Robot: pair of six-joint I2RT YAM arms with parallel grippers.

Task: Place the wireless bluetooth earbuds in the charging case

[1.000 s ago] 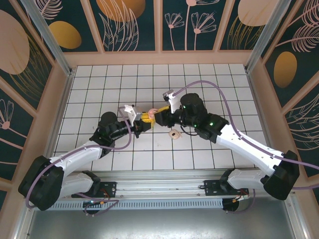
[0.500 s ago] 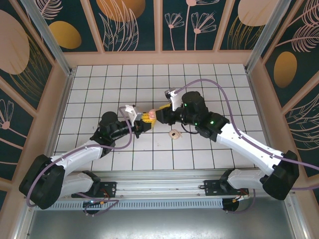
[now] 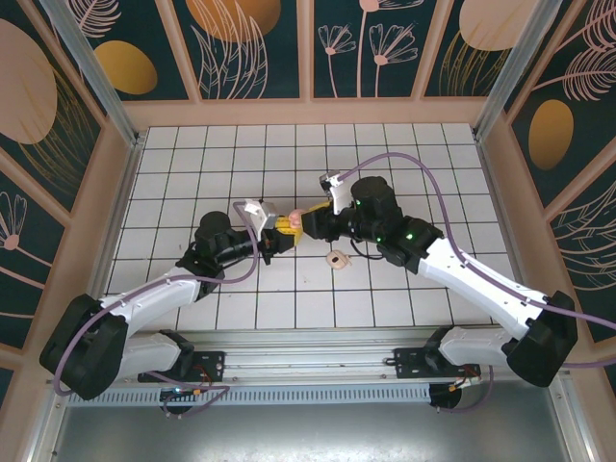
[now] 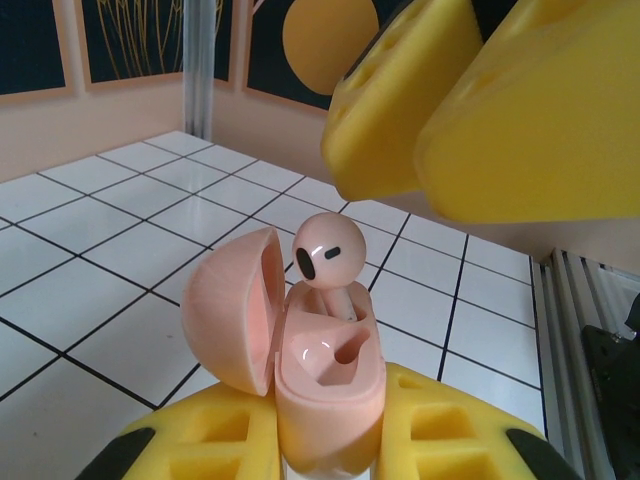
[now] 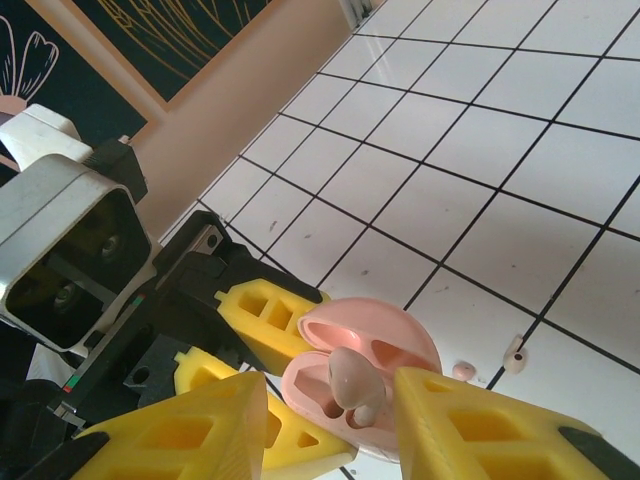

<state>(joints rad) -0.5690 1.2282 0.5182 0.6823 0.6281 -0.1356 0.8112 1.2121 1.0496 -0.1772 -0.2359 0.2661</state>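
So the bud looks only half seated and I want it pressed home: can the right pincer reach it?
Probably yes. The earbud stands proud of the charging case, which the left pincer holds with its lid swung aside. The right pincer hovers above the bud, fingers apart, with nothing in between.

Both arms fold in toward the middle and pretty much meet tip to tip. The left arm [image 3: 154, 298] lies low with its elbow bent, and the left gripper [image 3: 279, 234] is clamped on the charging case [image 4: 325, 380]. The right arm [image 3: 472, 274] reaches across. The right gripper [image 3: 300, 223] is tilted down, jaws parted, gripping nothing.
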